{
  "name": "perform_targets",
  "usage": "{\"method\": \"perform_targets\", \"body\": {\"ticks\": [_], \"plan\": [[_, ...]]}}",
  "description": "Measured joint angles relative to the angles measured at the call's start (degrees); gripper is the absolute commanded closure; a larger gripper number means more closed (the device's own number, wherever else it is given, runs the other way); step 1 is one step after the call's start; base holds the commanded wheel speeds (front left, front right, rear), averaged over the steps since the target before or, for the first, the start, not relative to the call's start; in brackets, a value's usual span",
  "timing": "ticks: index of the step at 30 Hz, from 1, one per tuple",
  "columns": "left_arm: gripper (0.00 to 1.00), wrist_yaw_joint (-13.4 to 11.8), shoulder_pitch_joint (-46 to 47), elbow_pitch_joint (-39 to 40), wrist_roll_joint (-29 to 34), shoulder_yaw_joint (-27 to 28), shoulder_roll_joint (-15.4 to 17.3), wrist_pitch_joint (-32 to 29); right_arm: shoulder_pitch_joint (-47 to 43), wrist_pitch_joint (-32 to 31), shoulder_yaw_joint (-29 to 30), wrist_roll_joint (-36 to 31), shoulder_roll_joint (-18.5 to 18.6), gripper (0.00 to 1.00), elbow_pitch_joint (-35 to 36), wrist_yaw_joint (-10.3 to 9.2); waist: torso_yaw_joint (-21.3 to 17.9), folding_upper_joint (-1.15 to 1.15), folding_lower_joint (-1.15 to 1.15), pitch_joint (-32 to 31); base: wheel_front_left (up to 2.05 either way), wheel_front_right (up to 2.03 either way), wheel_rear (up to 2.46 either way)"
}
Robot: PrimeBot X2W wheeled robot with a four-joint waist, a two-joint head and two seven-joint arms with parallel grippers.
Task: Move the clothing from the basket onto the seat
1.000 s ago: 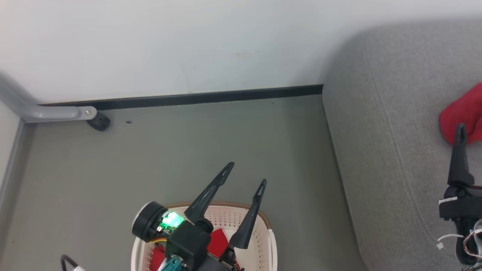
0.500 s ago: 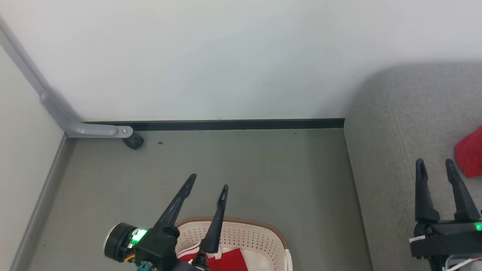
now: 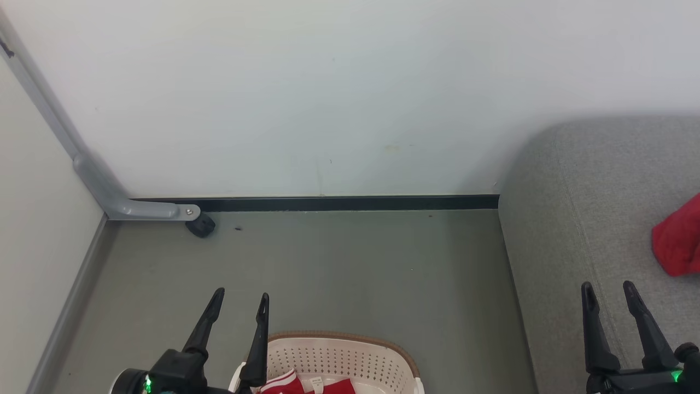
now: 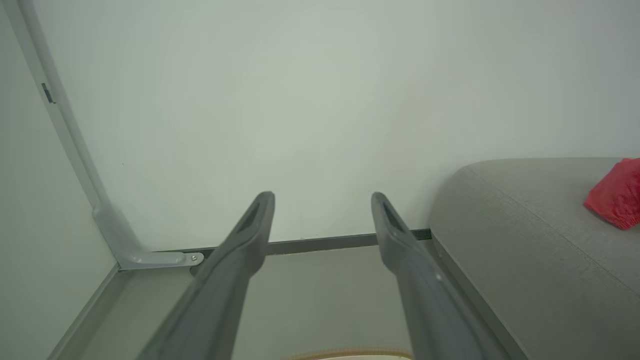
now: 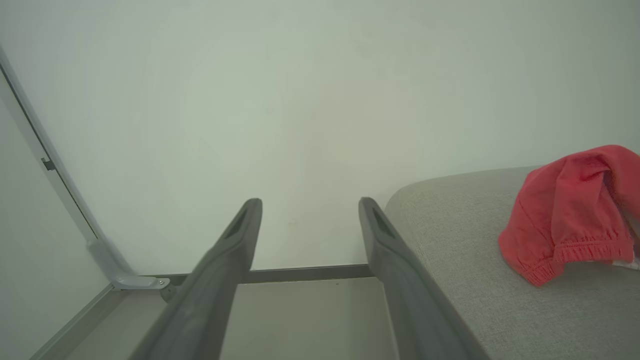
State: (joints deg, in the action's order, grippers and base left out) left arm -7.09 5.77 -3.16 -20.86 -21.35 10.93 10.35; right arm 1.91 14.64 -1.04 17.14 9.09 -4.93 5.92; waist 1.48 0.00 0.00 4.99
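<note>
Left of the seat (image 3: 590, 219), the basket (image 3: 339, 335) holds clothing (image 3: 339, 387). Left gripper (image 3: 240, 306) and right gripper (image 3: 608, 293) gape empty; more drawing back likely comes next.

Even, soft indoor light, faint shadows on the wall (image 3: 350, 98), wrist views slightly hazy

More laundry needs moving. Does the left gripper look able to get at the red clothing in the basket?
Probably yes: the left gripper is open and empty beside the basket, nothing covers the clothing, though its fingers point toward the wall.
</note>
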Motion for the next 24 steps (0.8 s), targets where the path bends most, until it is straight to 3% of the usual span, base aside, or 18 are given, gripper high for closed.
{"method": "perform_targets", "body": {"ticks": [13, 24], "plan": [[0.0, -0.01, -4.21, -4.26, -0.69, 4.74, -2.24, -0.01, -6.02, -0.53, 0.41, -0.6, -0.2, 0.0, 2.75, -1.92, -0.25, 0.0, 0.0, -2.85, 0.0, 0.0, 0.0], [0.0, -0.01, -5.12, -5.66, -0.67, 6.6, -3.76, -0.02, -7.5, -1.56, 0.52, -1.09, -0.1, 0.0, 5.0, -2.46, -0.04, 0.0, 0.0, -3.98, 0.0, 0.0, 0.0]]}}
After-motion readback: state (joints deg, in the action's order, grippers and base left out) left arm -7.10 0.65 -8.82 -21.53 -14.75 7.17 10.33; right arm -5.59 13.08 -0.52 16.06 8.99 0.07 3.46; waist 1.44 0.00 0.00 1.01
